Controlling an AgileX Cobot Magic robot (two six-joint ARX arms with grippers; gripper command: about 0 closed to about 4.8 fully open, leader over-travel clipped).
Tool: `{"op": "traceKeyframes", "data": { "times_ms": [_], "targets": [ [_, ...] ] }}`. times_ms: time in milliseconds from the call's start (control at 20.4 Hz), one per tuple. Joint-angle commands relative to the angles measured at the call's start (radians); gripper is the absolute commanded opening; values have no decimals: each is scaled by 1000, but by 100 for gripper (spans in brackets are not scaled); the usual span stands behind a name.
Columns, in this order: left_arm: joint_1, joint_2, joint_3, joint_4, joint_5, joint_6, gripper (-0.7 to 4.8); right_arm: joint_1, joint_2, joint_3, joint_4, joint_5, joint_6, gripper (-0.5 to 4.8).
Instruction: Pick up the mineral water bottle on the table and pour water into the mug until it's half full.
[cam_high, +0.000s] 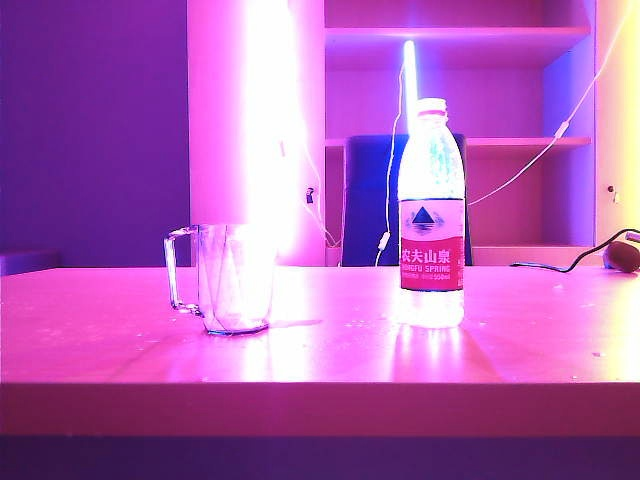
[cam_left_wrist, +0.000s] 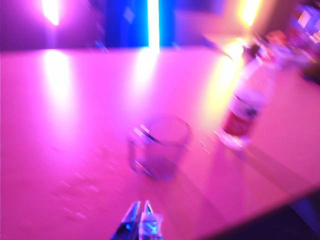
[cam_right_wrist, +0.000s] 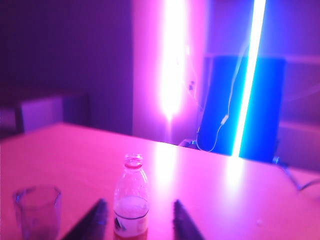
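The mineral water bottle (cam_high: 431, 215) stands upright on the tabletop (cam_high: 320, 345), right of centre and back from the front edge, cap off. The mug (cam_high: 228, 278) stands upright to its left, well apart, handle turned toward the left edge, no liquid discernible inside. Neither arm shows in the exterior view. The right gripper (cam_right_wrist: 136, 220) hovers short of the bottle, its fingers (cam_right_wrist: 95, 217) spread apart with the bottle seen between them, holding nothing. The left gripper (cam_left_wrist: 139, 215) hangs above the tabletop short of the mug; its fingers (cam_left_wrist: 131, 216) appear nearly together, holding nothing, though blur prevents certainty.
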Motion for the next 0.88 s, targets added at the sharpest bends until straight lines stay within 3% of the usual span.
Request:
{"op": "traceKeyframes", "data": {
  "times_ms": [49, 98, 147, 245, 392, 588, 833, 882],
  "targets": [
    [-2, 111, 4, 5, 91, -5, -5, 5, 144, 163, -123, -108, -115, 224],
    [-2, 135, 4, 5, 91, -5, -5, 5, 180, 186, -114, -128, -107, 246],
    [-1, 182, 4, 11, 84, -5, -5, 7, 261, 208, -56, -189, -24, 256],
    [1, 232, 4, 50, 80, -5, -5, 13, 379, 185, 56, -212, 105, 290],
    [2, 248, 4, 132, 80, -5, -5, 16, 533, 85, 247, -209, 127, 297],
    [1, 246, 4, 217, 80, -5, -5, 34, 809, -138, 727, -148, 124, 315],
    [1, 247, 4, 213, 80, -5, -5, 98, 1318, -196, 1299, -144, 124, 479],
    [0, 246, 4, 208, 80, -5, -5, 108, 1374, -193, 1369, -141, 124, 479]
  ]
}}
